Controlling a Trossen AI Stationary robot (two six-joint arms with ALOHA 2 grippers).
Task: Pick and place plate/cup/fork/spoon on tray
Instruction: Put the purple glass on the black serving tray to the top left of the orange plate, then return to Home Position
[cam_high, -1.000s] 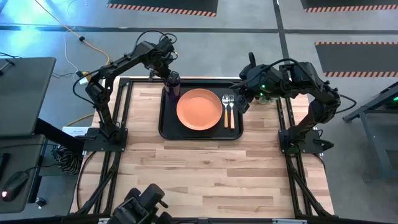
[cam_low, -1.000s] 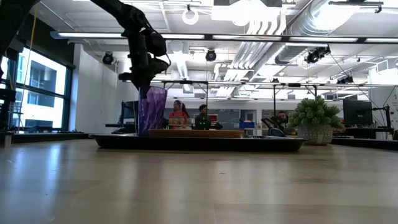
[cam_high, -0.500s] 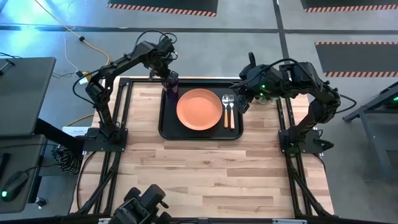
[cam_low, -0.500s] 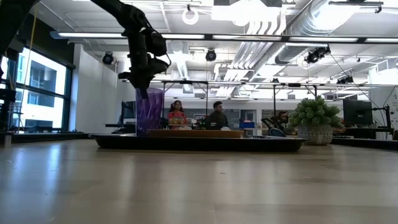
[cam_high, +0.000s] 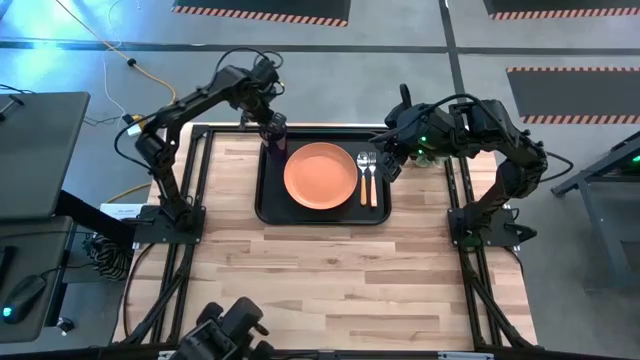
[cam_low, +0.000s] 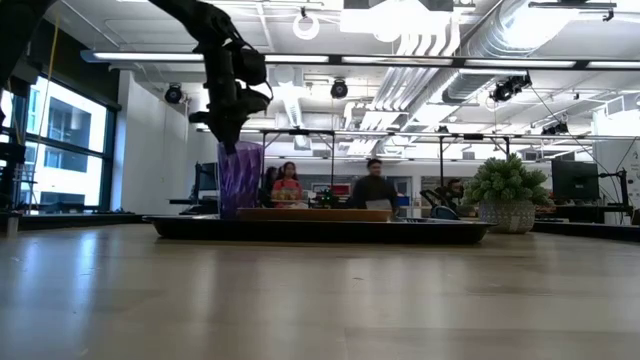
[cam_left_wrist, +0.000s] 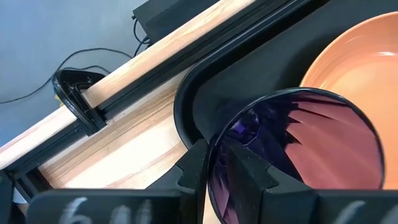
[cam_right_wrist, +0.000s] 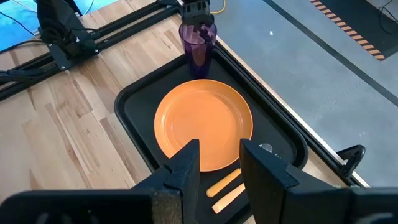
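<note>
The black tray (cam_high: 268, 205) lies at the table's far middle. On it lie the orange plate (cam_high: 320, 176) and, right of it, the spoon (cam_high: 363, 178) and the fork (cam_high: 373, 182), side by side. The dark purple cup (cam_high: 277, 143) stands upright on the tray's far left corner, also seen in the low view (cam_low: 241, 182). My left gripper (cam_high: 273, 127) is above the cup and slightly open at its rim. My right gripper (cam_high: 390, 163) hovers open and empty over the tray's right edge; its wrist view (cam_right_wrist: 221, 165) shows the plate (cam_right_wrist: 202, 121). My left gripper has loosened around the cup's wall at the rim (cam_left_wrist: 214, 163), one finger (cam_left_wrist: 250, 177) inside the cup and one finger (cam_left_wrist: 194, 168) outside. The fingers come from above, pointing down. The cup is upright with its base on the tray.
A green bushy plant (cam_low: 505, 190) stands at the right behind the tray. The near half of the wooden table (cam_high: 330, 280) is bare. Black frame rails (cam_high: 195, 180) run along the table's left and right sides. People sit in the room beyond.
My left gripper has opened a little around the cup, which has stayed on the tray. My right gripper has kept still.
</note>
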